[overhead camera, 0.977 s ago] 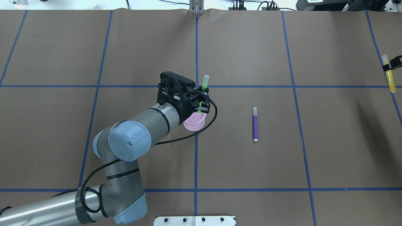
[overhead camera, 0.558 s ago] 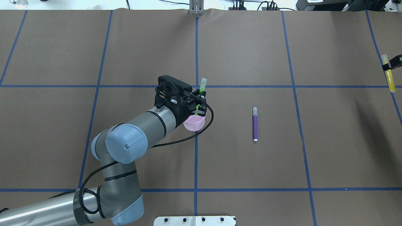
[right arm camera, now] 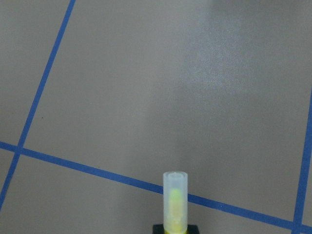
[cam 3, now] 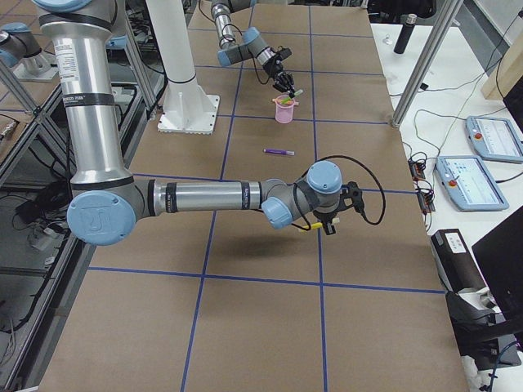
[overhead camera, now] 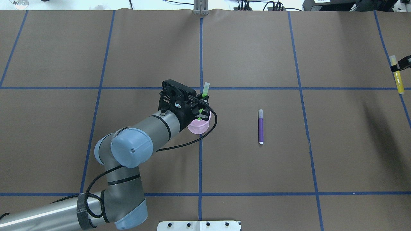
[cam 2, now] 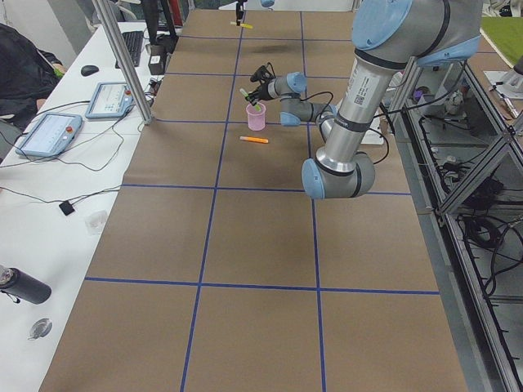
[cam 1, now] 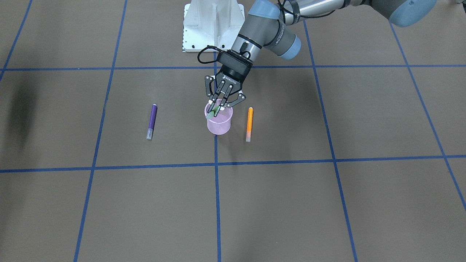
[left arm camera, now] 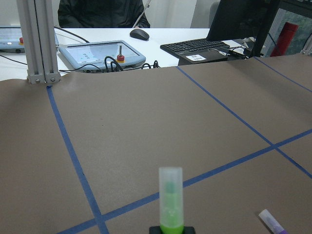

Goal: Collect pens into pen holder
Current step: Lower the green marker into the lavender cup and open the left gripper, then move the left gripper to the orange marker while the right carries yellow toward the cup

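Observation:
My left gripper [cam 1: 220,104] is shut on the green pen [cam 1: 214,111], which is held tilted over the mouth of the pink mesh pen holder [cam 1: 218,123]. From overhead the green pen [overhead camera: 205,89] sticks out past the left gripper [overhead camera: 201,105], which covers part of the pen holder [overhead camera: 196,127]. An orange pen [cam 1: 249,123] lies just beside the holder. A purple pen [overhead camera: 260,126] lies on the table on the other side. At the far right edge my right gripper [overhead camera: 399,67] is shut on the yellow pen [overhead camera: 398,80].
The white robot base [cam 1: 213,25] stands behind the holder. Blue tape lines [overhead camera: 200,57] grid the brown table. Past the far table edge are tablets, a keyboard and a seated person [left arm camera: 102,12].
My left gripper has shifted slightly left and lower with the green pen, closer onto the pen holder. The right gripper and yellow pen have hardly moved.

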Robot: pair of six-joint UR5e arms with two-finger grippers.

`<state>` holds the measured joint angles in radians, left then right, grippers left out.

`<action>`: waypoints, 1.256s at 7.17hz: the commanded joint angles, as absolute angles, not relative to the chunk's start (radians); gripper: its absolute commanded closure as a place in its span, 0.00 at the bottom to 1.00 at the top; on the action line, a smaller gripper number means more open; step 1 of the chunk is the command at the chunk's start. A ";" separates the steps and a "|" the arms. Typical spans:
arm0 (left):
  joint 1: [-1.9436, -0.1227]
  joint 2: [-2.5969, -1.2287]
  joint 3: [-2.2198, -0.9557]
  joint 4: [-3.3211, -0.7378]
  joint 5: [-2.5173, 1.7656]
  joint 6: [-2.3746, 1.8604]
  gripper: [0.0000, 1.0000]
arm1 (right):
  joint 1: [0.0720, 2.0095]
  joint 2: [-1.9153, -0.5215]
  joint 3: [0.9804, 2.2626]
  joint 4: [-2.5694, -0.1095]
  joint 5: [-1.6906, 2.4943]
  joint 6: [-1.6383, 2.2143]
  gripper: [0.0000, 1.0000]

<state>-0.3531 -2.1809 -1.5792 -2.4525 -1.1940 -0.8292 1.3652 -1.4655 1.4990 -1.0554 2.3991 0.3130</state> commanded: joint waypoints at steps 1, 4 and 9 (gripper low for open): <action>-0.356 -2.178 -1.581 -2.453 -1.196 -0.834 0.49 | 1.365 -1.465 1.502 -1.054 2.410 0.313 1.00; -0.357 -2.126 -1.665 -2.438 -1.198 -0.833 0.00 | 1.365 -1.433 1.531 -1.048 2.416 0.325 1.00; -0.668 -2.123 -1.772 -2.026 -1.767 -0.975 0.01 | 1.356 -1.323 1.719 -1.016 2.407 0.489 1.00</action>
